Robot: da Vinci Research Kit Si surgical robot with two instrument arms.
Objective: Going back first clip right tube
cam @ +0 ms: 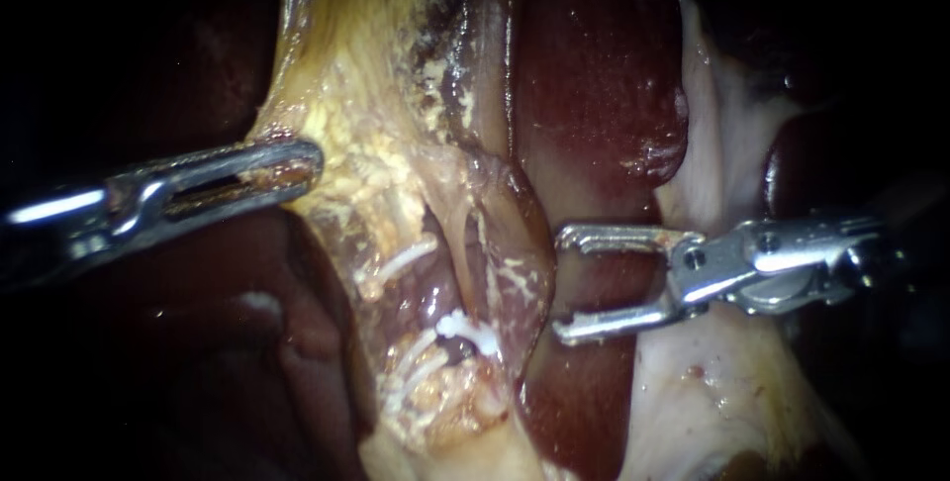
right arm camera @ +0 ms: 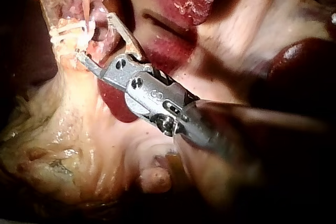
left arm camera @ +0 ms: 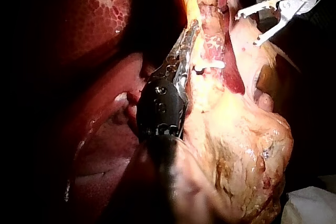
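The left instrument [cam: 297, 166] comes in from the left, its pincer closed on the edge of the yellow fatty tissue [cam: 376, 144]. The right instrument [cam: 559, 285] holds its pincer wide open and empty, just right of a pale tube [cam: 482, 248]. A white clip [cam: 465, 328] sits across that tube, near and left of the pincer's lower tip. Dark red liver [cam: 594, 65] lies beyond.

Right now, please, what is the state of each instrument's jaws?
Left instrument: jaws shut on the edge of the yellowish tissue.
Right instrument: jaws open, holding nothing.
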